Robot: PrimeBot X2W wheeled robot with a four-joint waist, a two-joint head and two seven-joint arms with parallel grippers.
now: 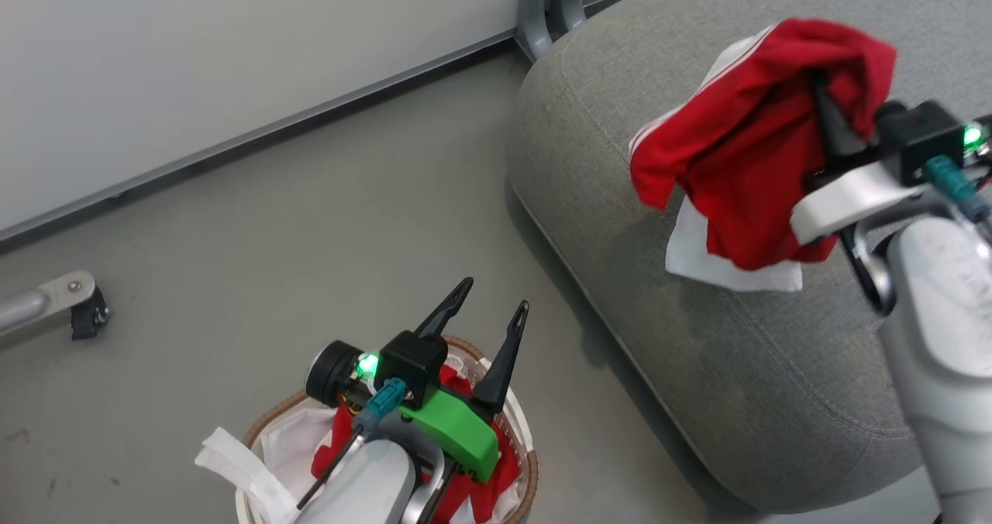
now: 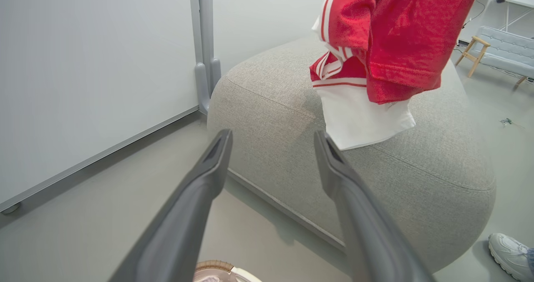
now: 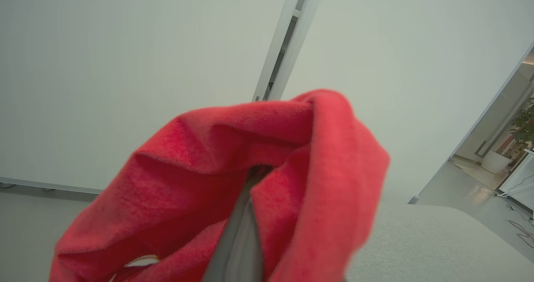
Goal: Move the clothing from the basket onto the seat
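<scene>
Right gripper (image 1: 826, 109) is clamped on a red garment (image 1: 744, 144). Its fingertips are buried in the folds, and the right wrist view shows just one dark sliver of finger (image 3: 244, 227) running into the red cloth (image 3: 187, 169). The garment hangs bunched over the grey couch cushion (image 1: 697, 353) near its rounded corner, white stripes and a white panel at the low edge. Cannot tell whether that white edge touches the cushion or hangs just above it. Left gripper (image 1: 494, 298) is open and holds nothing, fingers spread, sitting over the basket (image 1: 267, 419) on the floor beside the cushion. The basket is cut off by the bottom of the head view and mostly covered by the left arm, so only its brown rim, a white liner (image 1: 291, 439) and more red clothing (image 1: 339, 435) peek out. The left wrist view looks between the spread fingers (image 2: 200, 190) at the cushion (image 2: 292, 107) and the hanging garment (image 2: 388, 36), whose top is cropped. A sliver of basket rim (image 2: 212, 266) shows at the bottom, and part of a shoe (image 2: 507, 248) at the lower right corner.
</scene>
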